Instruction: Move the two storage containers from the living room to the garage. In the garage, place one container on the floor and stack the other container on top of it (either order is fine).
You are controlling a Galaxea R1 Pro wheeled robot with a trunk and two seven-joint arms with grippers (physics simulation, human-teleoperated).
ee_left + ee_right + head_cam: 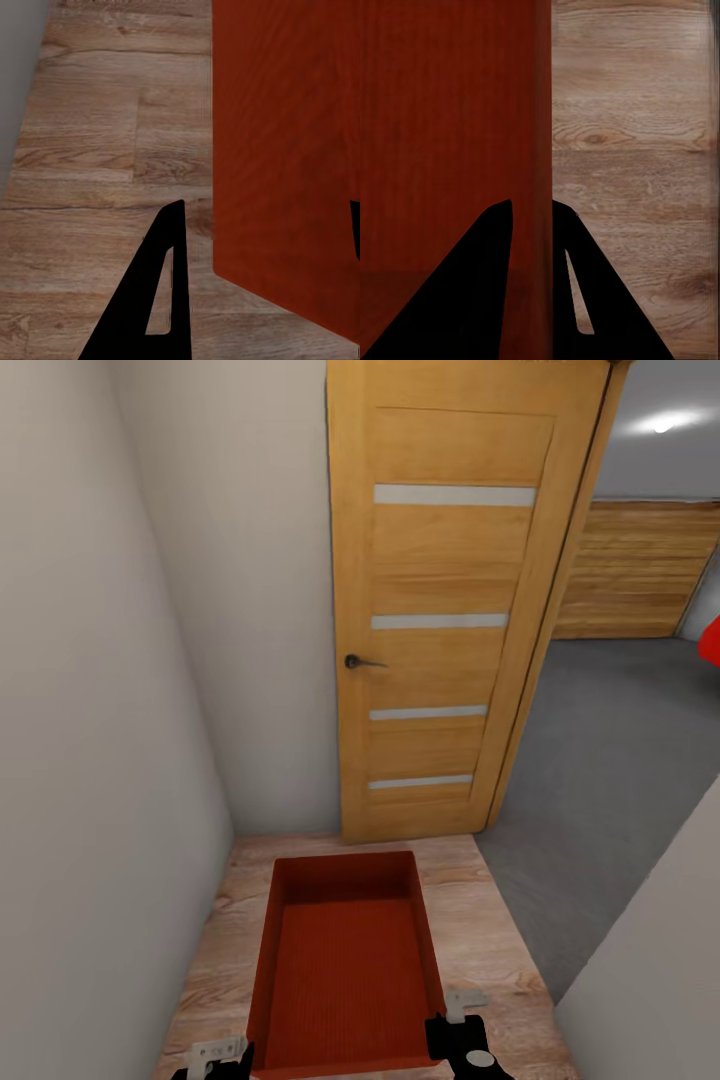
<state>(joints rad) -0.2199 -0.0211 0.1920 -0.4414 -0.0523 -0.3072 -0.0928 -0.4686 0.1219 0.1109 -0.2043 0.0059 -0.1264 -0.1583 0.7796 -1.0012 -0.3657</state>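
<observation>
Both grippers, left [222,1057] and right [455,1028], clamp opposite walls of a red-orange bin [345,970] | bin empty, ribbed base, held above light wood planks [480,940] | pale walls [110,690] form a narrow hall | oak door [445,610] stands ajar onto grey concrete floor [610,760]

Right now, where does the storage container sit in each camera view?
Head view: storage container low centre, open top up, before the door.
Left wrist view: its red wall beside wood planks.
Right wrist view: its wall between the jaws.
Shared landmark: the wood planks.
</observation>
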